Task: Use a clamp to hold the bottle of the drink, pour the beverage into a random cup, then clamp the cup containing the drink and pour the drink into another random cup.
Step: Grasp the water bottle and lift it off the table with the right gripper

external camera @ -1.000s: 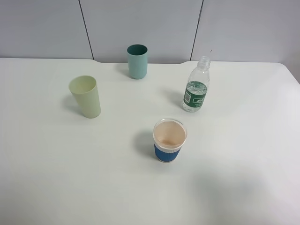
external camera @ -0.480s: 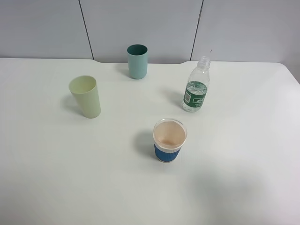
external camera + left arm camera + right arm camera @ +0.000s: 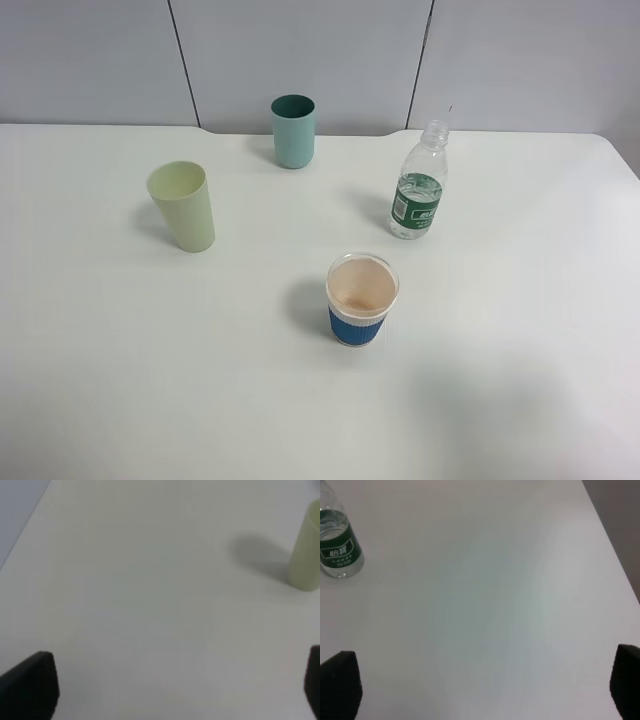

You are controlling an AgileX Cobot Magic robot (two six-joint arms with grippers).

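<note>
Exterior high: bottle (image 3: 418,185) stands upright at one o'clock from paper cup (image 3: 361,299), seemingly spaced for grasping (left gripper (image 3: 170,685), right gripper (image 3: 482,682) spread empty).

High overview, low wrist views, shared bottle (image 3: 418,190)

No visible change since earlier

Bright even overhead light; soft shadows; wrist views blurred.
</note>
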